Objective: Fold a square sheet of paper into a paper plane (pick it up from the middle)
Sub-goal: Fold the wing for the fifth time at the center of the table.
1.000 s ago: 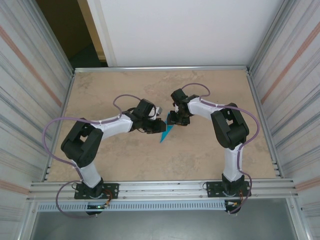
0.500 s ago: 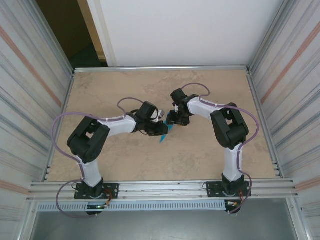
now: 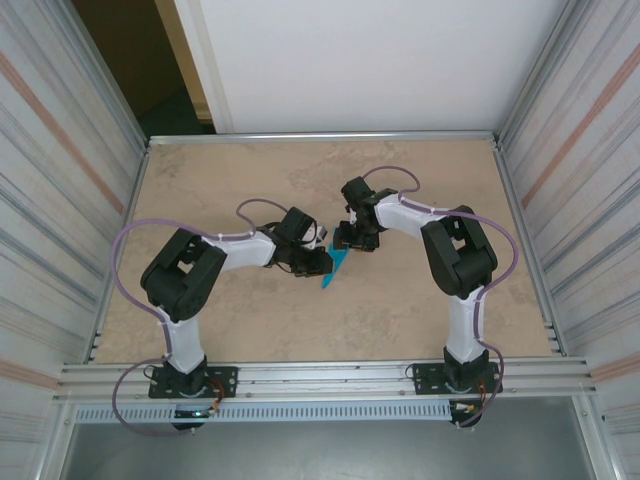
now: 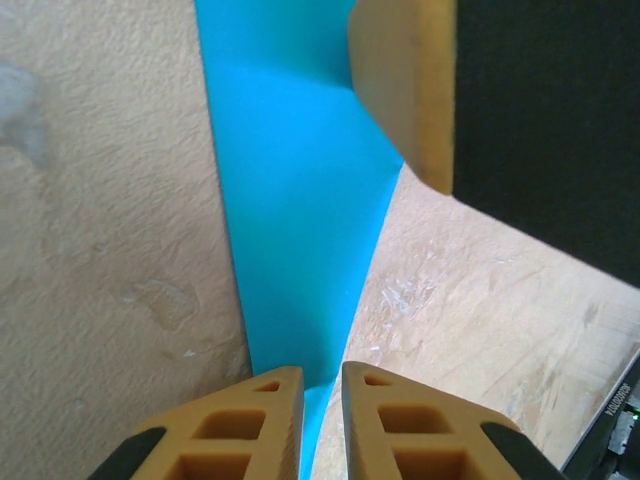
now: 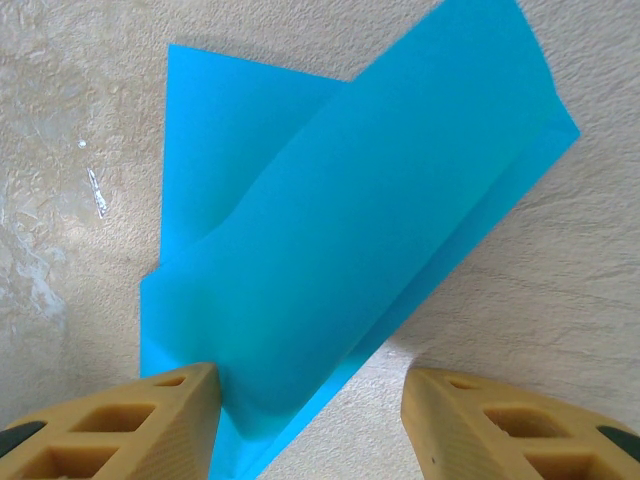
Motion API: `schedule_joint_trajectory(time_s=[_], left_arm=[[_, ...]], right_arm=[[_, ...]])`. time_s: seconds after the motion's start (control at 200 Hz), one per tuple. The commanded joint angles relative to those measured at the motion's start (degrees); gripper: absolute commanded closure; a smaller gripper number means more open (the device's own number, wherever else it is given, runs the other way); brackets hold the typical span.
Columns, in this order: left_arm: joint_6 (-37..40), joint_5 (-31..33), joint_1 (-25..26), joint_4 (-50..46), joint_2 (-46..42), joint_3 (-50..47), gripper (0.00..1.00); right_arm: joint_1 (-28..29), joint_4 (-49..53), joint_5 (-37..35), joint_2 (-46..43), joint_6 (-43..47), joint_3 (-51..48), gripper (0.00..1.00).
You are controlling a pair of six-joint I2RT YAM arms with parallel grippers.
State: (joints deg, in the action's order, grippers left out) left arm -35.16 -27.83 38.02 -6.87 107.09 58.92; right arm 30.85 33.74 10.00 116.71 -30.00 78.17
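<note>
The paper plane (image 3: 334, 269) is a narrow bright teal triangle lying on the table between my two arms. In the left wrist view the paper plane (image 4: 300, 200) tapers toward my left gripper (image 4: 322, 385), whose jaws stand almost together, a thin slit between them right over its narrow end. From above, my left gripper (image 3: 320, 262) sits at its left edge. My right gripper (image 3: 355, 244) hovers at the wide end. In the right wrist view the folded teal sheet (image 5: 350, 250) has a raised flap; my right gripper (image 5: 310, 385) is open, its left fingertip (image 5: 185, 400) against the flap.
The beige table (image 3: 250, 180) is bounded by corrugated metal walls on both sides and a rail along the near edge (image 3: 320, 378). A yellow finger of the right gripper (image 4: 405, 90) shows close by at the top of the left wrist view.
My left gripper has come down closer to the teal paper. The right arm and the paper have stayed put.
</note>
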Motion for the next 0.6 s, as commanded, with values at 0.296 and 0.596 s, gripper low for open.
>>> schedule_joint_trajectory(time_s=[0.296,0.596], left_arm=[[1.2,0.1,0.5,-2.0,-1.0,1.3,0.81],[0.8,-1.8,0.6,3.9,-4.1,-0.4,0.79]], right_arm=[[0.8,0.1,-1.8,12.5,-1.3,-6.1,0.48],[0.3,-1.7,0.0,11.5,-1.4,-7.0,0.49]])
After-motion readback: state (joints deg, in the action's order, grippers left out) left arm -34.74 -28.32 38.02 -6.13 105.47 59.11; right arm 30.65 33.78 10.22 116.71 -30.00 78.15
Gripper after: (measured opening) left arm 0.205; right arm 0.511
